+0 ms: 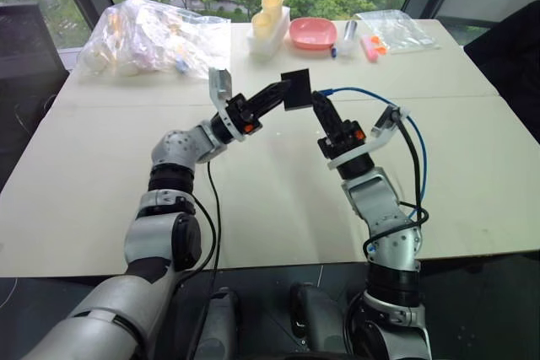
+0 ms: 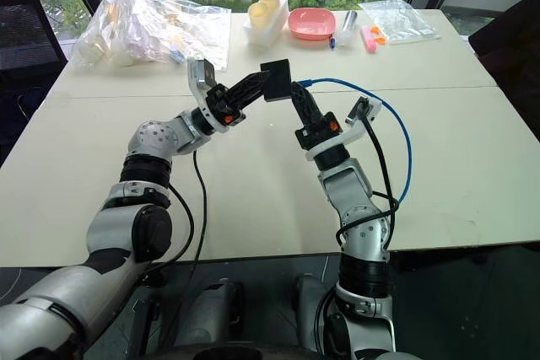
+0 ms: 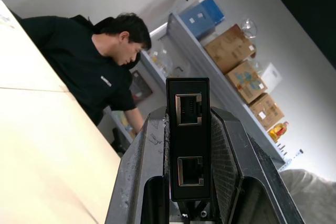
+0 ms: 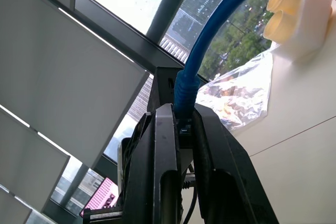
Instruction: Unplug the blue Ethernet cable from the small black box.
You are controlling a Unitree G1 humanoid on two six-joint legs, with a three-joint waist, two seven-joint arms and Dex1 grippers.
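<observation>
My left gripper (image 1: 283, 92) is shut on the small black box (image 1: 297, 88) and holds it up above the table (image 1: 253, 200). In the left wrist view the box (image 3: 188, 140) stands between the fingers, and both ports on its facing edge are empty. My right gripper (image 1: 318, 103) sits just beside the box's lower right corner. It is shut on the end of the blue Ethernet cable (image 1: 371, 94). The cable (image 4: 210, 40) runs out from between the right fingers, then arcs right and down past the right arm (image 2: 408, 145). I cannot tell whether the plug touches the box.
At the back of the table lie a clear plastic bag of items (image 1: 152, 35), a white holder with yellow cups (image 1: 270, 18), a pink bowl (image 1: 312, 33) and another clear bag (image 1: 392, 27). A person in black (image 3: 100, 77) stands beyond the table, near shelves of cardboard boxes.
</observation>
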